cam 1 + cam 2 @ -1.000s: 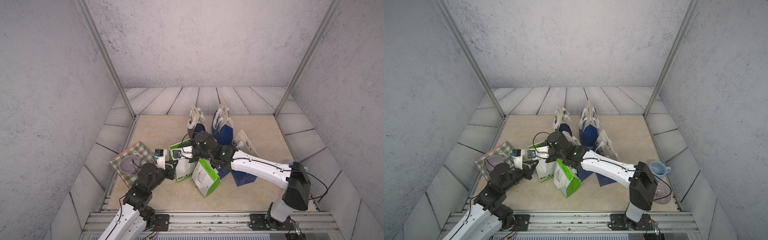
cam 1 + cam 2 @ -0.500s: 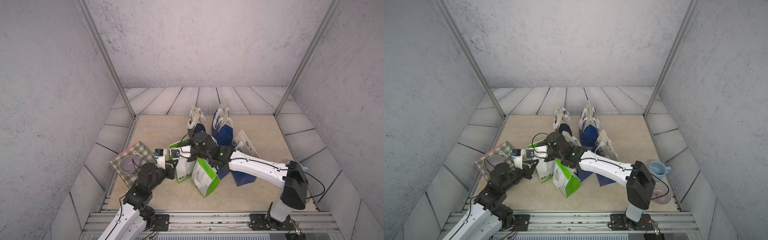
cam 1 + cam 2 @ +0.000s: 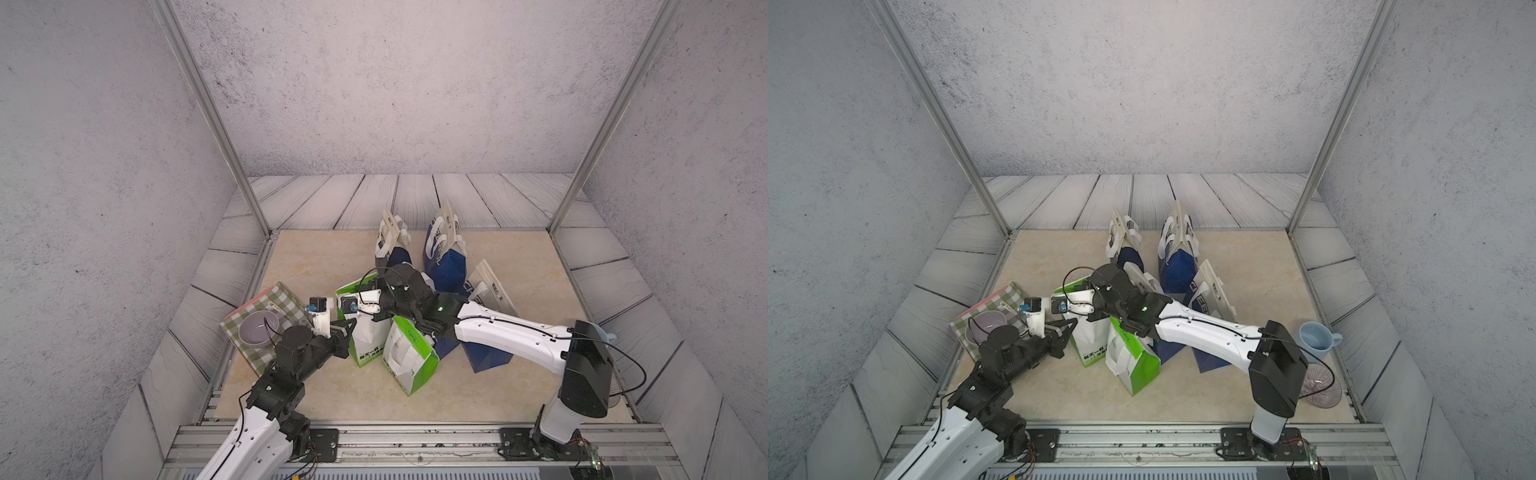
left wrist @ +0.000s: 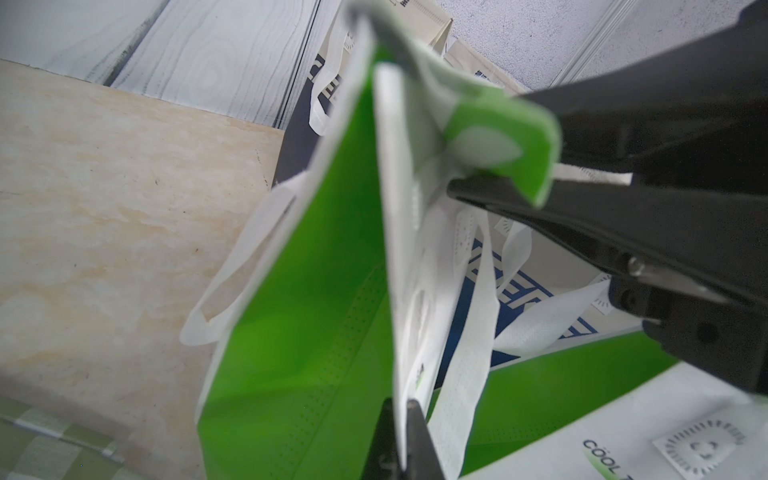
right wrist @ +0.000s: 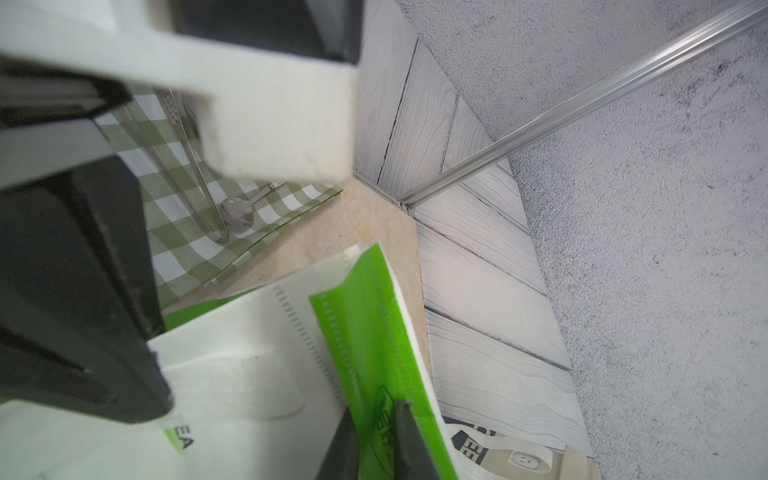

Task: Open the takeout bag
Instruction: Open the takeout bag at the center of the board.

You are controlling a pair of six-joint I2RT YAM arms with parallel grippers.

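Note:
The takeout bag (image 3: 369, 337) (image 3: 1093, 343) is green and white and stands upright left of centre on the beige floor. My left gripper (image 3: 350, 327) (image 4: 399, 406) is shut on the edge of its white front panel (image 4: 395, 249). Over the bag's top, my right gripper (image 3: 375, 318) (image 5: 376, 409) is closing on a fold of the green side panel (image 5: 365, 332). In the left wrist view the bag's mouth is a narrow gap, and a white handle (image 4: 232, 274) hangs off to one side.
A second green and white bag (image 3: 409, 361) leans against the held bag's front right. Several blue bags (image 3: 444, 266) stand behind and under the right arm. A checked cloth (image 3: 286, 303) with a purple bowl (image 3: 259, 328) lies left. At the right are a blue cup (image 3: 1316, 336) and a glass bowl (image 3: 1323, 388).
My right gripper has slid a little left along the bag's top and its jaws are closing on the green fold. The left arm has kept its grip and place.

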